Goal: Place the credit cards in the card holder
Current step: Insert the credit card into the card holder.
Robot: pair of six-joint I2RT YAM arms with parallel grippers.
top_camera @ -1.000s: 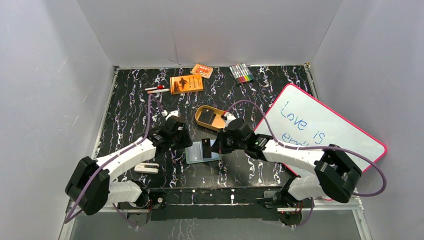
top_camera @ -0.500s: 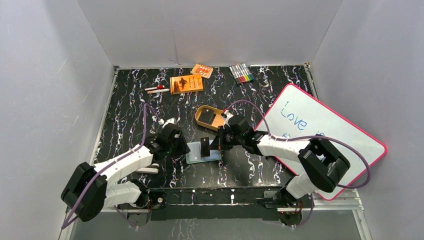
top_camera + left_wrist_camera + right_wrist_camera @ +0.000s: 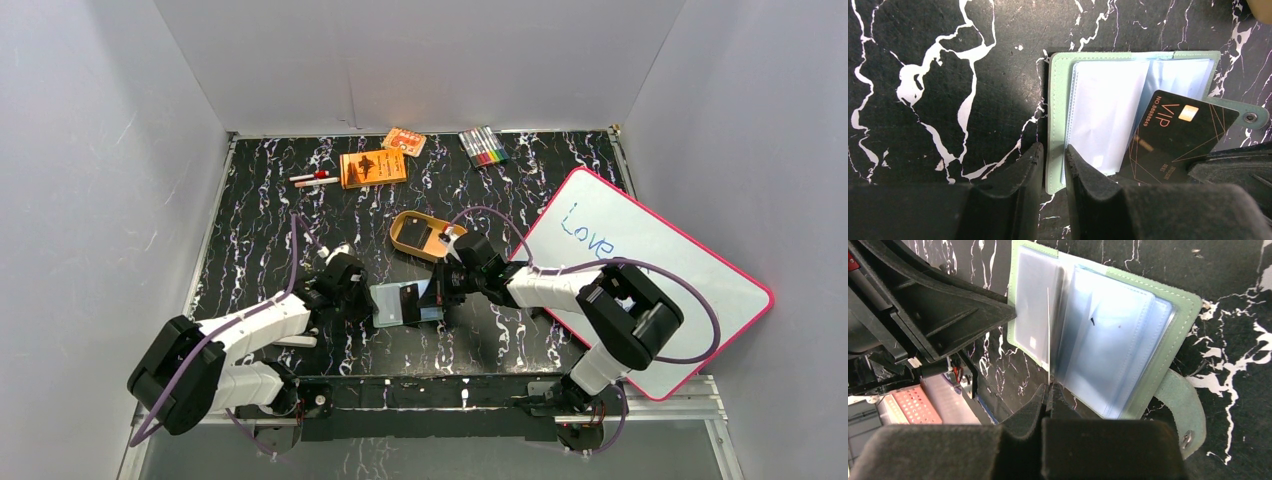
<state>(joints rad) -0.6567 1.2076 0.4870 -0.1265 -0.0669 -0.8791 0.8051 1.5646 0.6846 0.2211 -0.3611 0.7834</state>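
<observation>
Top view: an open green holder (image 3: pixel 398 305) lies on the near middle of a black marbled table (image 3: pixel 260 210), between two arms. The left gripper (image 3: pixel 362 298) is at the holder's left edge. The right gripper (image 3: pixel 440 290) is at its right edge, holding a dark card (image 3: pixel 432 292) over it. A gold tin (image 3: pixel 420 235) sits just beyond, and a whiteboard (image 3: pixel 650 270) leans at the right.

Left wrist view: the left gripper (image 3: pixel 1053 167) has narrow jaws straddling the near left edge of the holder (image 3: pixel 1055 100). Whether they pinch it yet cannot be told. A black VIP card (image 3: pixel 1178 137) lies tilted over the right-hand sleeves, with its near end hidden. The snap tab (image 3: pixel 1248 117) sticks out to the right.

Right wrist view: the right gripper (image 3: pixel 1048 390) is clamped on the card (image 3: pixel 1048 335), seen edge-on as a thin line over the clear sleeves of the holder (image 3: pixel 1180 305).

The card looks thin, stiff, light and slick. It is probably best held by one short end, leaving the leading edge free for a pocket. The holder seems soft and light, so it may slide. Its cover edge looks like the place to pin it.
</observation>
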